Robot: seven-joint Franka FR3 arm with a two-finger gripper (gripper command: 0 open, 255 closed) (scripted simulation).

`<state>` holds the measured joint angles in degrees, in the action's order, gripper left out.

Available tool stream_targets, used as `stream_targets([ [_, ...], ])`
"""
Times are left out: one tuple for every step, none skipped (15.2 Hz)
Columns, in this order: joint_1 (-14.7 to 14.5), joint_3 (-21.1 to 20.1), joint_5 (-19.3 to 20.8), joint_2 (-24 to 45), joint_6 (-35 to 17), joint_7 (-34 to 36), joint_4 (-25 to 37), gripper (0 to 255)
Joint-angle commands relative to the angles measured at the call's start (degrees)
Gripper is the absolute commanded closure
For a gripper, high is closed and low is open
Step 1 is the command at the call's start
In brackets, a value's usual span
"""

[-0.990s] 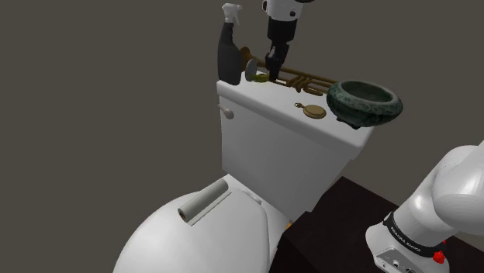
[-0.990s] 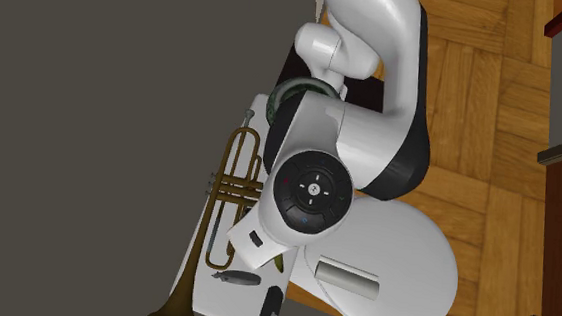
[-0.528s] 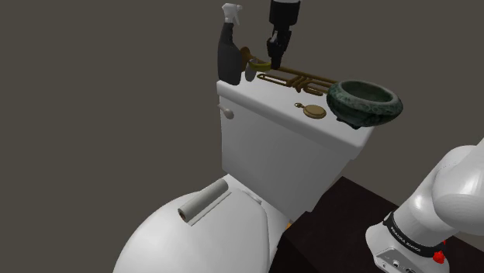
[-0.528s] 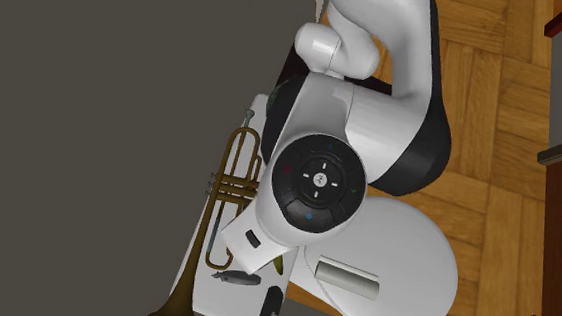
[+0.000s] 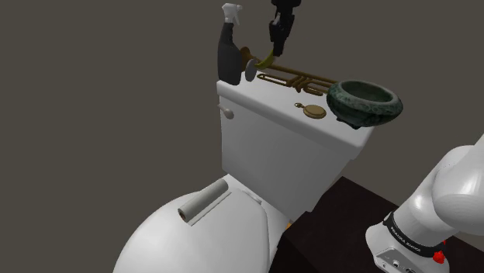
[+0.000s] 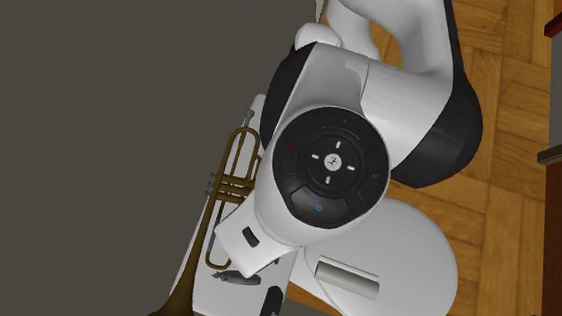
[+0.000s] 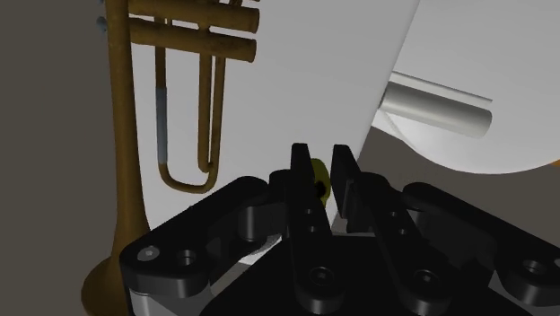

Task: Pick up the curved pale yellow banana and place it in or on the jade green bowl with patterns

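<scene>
The pale yellow banana (image 5: 267, 60) hangs clear above the white toilet tank lid (image 5: 283, 108), clasped in my black gripper (image 5: 276, 45), which is shut on it. In the wrist view a bit of the yellow banana (image 7: 319, 172) shows between the two fingers of the gripper (image 7: 321, 154). The jade green patterned bowl (image 5: 364, 102) stands at the lid's end on the shoulder view's right, well apart from the gripper. In the second exterior view the arm's wrist (image 6: 328, 170) covers the hand and the bowl.
A brass trumpet (image 5: 299, 77) (image 6: 232, 174) (image 7: 135, 135) lies along the lid's back edge. A dark spray bottle (image 5: 229, 48) stands beside the gripper, with a grey disc (image 5: 252, 71) near it. A small brass round piece (image 5: 314, 112) lies near the bowl. A paper roll (image 5: 203, 202) rests on the toilet.
The gripper has risen from the tank lid over the last second, taking the banana up with it. The trumpet, bottle and bowl stayed put.
</scene>
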<state>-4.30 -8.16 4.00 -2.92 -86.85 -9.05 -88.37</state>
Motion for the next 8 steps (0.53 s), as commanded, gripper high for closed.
stream_targets([
  [0.01, 0.00, 0.08, 0.60, 1.85, -0.14, 2.42, 255],
  [-0.01, -0.03, 0.14, 0.96, 2.73, -0.16, 3.66, 255],
  [-0.03, -0.06, 0.20, 1.33, 3.62, -0.18, 4.92, 255],
  [-0.06, -0.09, 0.27, 1.73, 4.53, -0.20, 6.22, 255],
  [-0.09, -0.13, 0.34, 2.15, 5.44, -0.21, 7.55, 255],
  [-0.12, -0.16, 0.42, 2.60, 6.37, -0.23, 8.92, 255],
  [-0.16, -0.20, 0.50, 3.07, 7.32, -0.24, 10.34, 255],
  [-0.20, -0.24, 0.60, 3.58, 8.29, -0.25, 11.80, 255],
])
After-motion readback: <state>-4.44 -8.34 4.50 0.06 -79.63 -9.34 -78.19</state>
